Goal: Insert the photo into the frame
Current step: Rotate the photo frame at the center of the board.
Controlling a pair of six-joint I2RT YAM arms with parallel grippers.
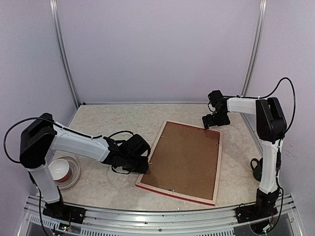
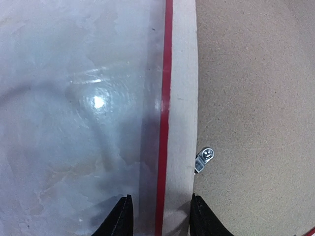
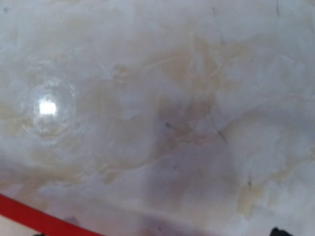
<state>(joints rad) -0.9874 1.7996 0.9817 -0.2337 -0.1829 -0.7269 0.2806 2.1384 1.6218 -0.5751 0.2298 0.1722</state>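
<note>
On marbled tabletop (image 1: 108, 123), left tool (image 2: 160, 211) straddles — unclenched — pale-wood rail of the frame (image 2: 179, 98) (right tool (image 1: 212, 122) released).

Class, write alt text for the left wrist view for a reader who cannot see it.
The left gripper straddles the pale wood, red-edged rail of the frame, fingertips either side, not yet clamped. Right of the rail lies the brown backing board with a metal clip; left is the marbled table.

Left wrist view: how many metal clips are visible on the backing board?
1. The metal clip sits at the brown backing board's edge, against the pale wood rim of the frame, just ahead of the left end effector. More may lie outside this view.
</note>
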